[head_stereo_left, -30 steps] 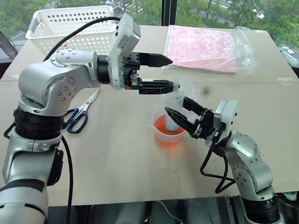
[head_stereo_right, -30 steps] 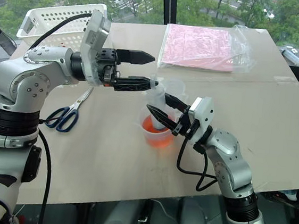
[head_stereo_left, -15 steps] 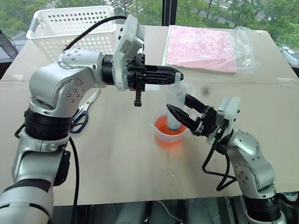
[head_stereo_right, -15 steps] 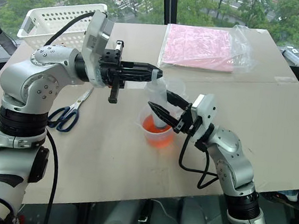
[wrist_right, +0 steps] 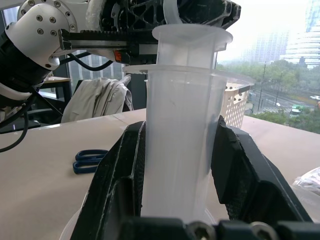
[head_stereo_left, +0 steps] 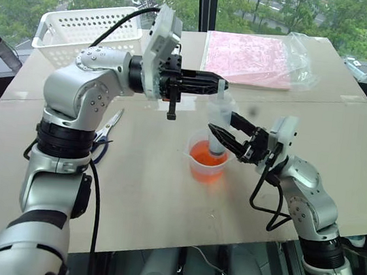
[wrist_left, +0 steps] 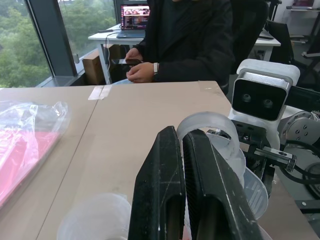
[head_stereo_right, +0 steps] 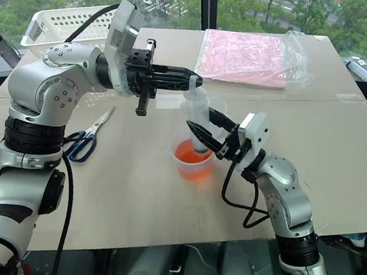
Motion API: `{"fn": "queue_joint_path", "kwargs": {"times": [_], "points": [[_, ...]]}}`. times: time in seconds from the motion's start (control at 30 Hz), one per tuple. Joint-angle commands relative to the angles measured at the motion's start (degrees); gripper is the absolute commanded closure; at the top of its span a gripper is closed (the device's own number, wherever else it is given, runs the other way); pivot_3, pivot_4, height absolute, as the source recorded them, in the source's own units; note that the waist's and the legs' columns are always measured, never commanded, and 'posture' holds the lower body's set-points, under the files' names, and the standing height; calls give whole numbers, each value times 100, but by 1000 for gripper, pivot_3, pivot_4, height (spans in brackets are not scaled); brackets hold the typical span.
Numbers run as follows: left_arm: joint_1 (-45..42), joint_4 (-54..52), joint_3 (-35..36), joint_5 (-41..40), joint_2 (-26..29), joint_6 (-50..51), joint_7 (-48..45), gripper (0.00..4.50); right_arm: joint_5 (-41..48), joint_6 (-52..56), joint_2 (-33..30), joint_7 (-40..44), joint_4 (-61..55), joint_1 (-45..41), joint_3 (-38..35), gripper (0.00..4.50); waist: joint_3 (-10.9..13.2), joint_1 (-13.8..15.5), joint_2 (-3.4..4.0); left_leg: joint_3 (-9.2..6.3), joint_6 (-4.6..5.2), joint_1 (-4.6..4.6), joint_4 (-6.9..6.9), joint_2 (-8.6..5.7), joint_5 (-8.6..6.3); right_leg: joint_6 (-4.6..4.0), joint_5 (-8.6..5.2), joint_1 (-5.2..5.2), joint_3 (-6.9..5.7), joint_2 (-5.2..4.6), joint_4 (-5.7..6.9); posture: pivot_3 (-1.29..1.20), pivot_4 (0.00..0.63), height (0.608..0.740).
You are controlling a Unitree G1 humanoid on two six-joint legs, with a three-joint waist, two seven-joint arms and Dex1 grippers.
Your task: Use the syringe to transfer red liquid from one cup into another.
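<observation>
Gripping the syringe [wrist_right: 180, 135] barrel, the right end effector [head_stereo_left: 227, 132] holds it upright, nozzle down in the larger cup [head_stereo_left: 207, 161] of red liquid [head_stereo_left: 202, 156] mid-surface [head_stereo_left: 144, 199]. From the left, the left end effector [head_stereo_left: 216, 85] has its fingers pinched on the plunger top. Scissors [head_stereo_left: 101, 139] lie left; a white basket [head_stereo_left: 83, 28] far left. No readable writing.

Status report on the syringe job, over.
Right tool shut on syringe barrel, upright in beaker. Left tool shut on plunger top. Nothing in the way.
</observation>
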Motion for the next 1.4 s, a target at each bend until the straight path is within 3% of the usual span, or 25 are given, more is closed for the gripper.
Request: {"fn": "queue_joint_path", "kwargs": {"times": [0.03,0.43,0.47,0.63,0.77,1.03,1.17,1.4], "points": [[-297,17,470,71,155,-272,154,4500,-36,56,-86,291,-11,133,262,3042,0,0,0,-1,0,0,0,0,0,0,0,0,-1,0,0,0,150,740],[105,-116,574,-224,374,141,25,4500,251,304,-6,108,-261,-191,48,3042,0,-32,0,2,0,1,0,1,0,0,0,-1,4,0,1,0,150,740],[219,-145,614,-256,431,154,8,3863,390,446,4,43,-362,-286,-19,3042,0,-31,0,0,0,1,0,2,0,0,0,-1,2,1,2,0,150,740],[666,-319,1163,-758,611,664,163,1809,941,1033,22,-222,-774,-549,-249,3043,0,-9,0,-5,0,-1,2,3,0,0,0,-1,1,-4,3,0,150,740],[1217,-734,1488,-1151,984,1105,140,1785,1118,1246,-33,-353,-926,-616,-352,3047,0,-10,0,-7,0,-1,0,2,0,0,0,-1,6,-6,1,0,150,740],[3879,-2388,2910,-1680,1210,1360,913,1785,1704,1613,-189,-718,-1178,-814,-909,3055,0,-8,2,-11,-2,1,-8,7,0,-2,0,-2,16,-32,-2,0,150,740],[5212,-3003,3630,-1770,1243,1212,780,1785,2006,1673,-213,-843,-1273,-829,-1139,3056,0,12,3,-10,-2,3,-10,4,0,-3,0,0,16,-42,-6,0,150,740],[5454,-3152,3779,-1942,1058,960,1355,1785,2340,1821,-273,-1227,-914,-1486,-1480,3057,0,23,4,-17,-3,7,-11,1,0,-11,5,3,4,-47,-4,0,150,740]]}}
